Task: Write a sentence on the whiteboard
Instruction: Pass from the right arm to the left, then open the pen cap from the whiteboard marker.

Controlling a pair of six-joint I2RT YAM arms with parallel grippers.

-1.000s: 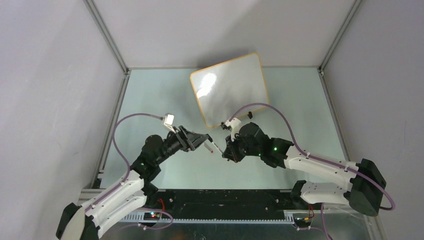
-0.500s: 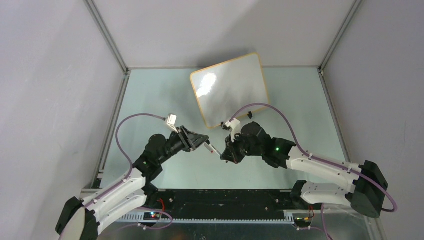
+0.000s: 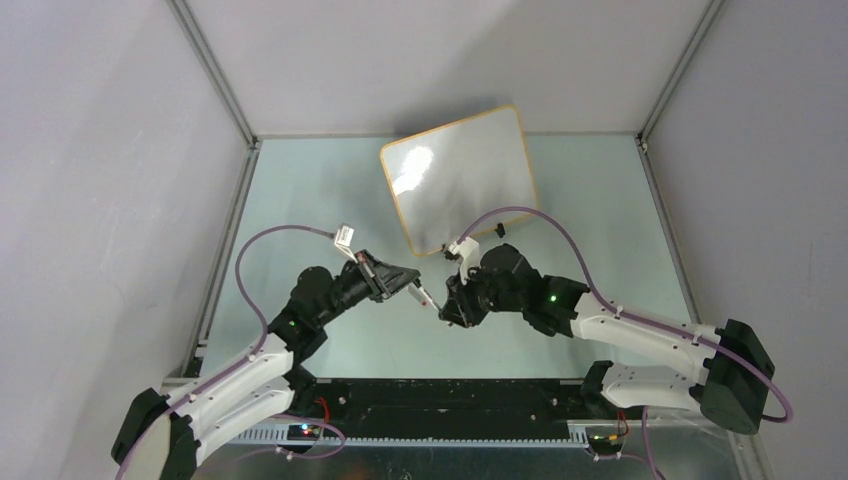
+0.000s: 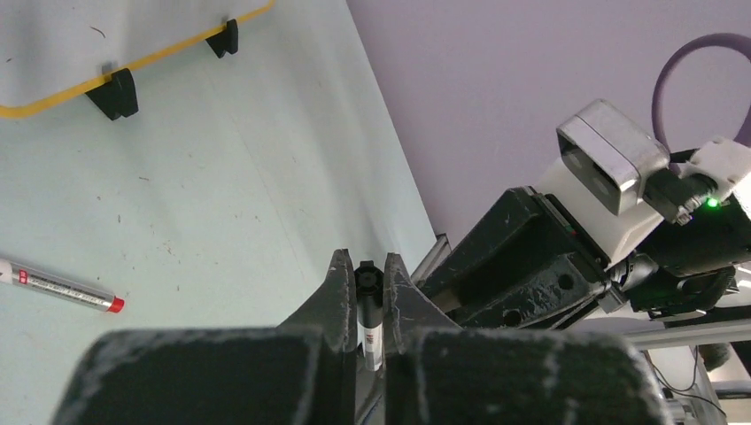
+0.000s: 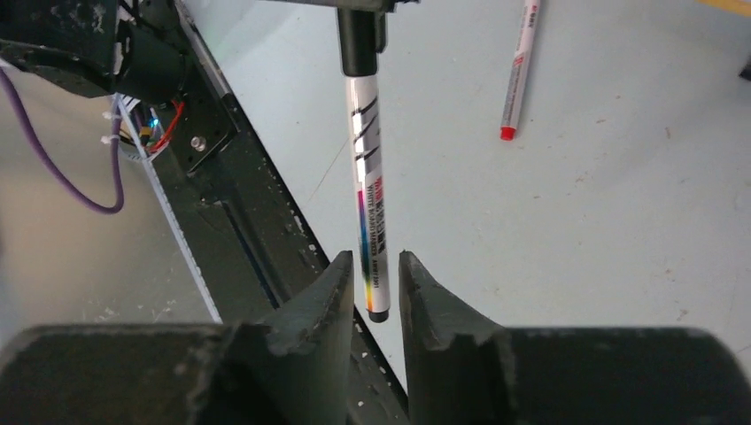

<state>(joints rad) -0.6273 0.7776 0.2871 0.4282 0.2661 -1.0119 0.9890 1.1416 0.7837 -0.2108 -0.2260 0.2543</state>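
The whiteboard (image 3: 462, 180) stands tilted at the back of the table, its glossy face blank; no sentence shows on it. A black-capped marker (image 3: 428, 299) hangs in the air between the two arms. My left gripper (image 3: 413, 286) is shut on the marker's black cap end (image 4: 368, 297), pinched between both fingers. The marker's white barrel (image 5: 365, 177) reaches down between the fingers of my right gripper (image 5: 375, 263), which stand slightly open with a thin gap on each side of the barrel.
A red-tipped marker (image 4: 62, 286) lies on the pale green table (image 3: 600, 220), seen also as the red marker (image 5: 519, 71) in the right wrist view. The whiteboard's black clip feet (image 4: 115, 93) rest on the table. Grey walls and a metal frame enclose the workspace.
My left gripper has moved in and shut on the marker's cap end. My right gripper's jaws have eased apart from the barrel.
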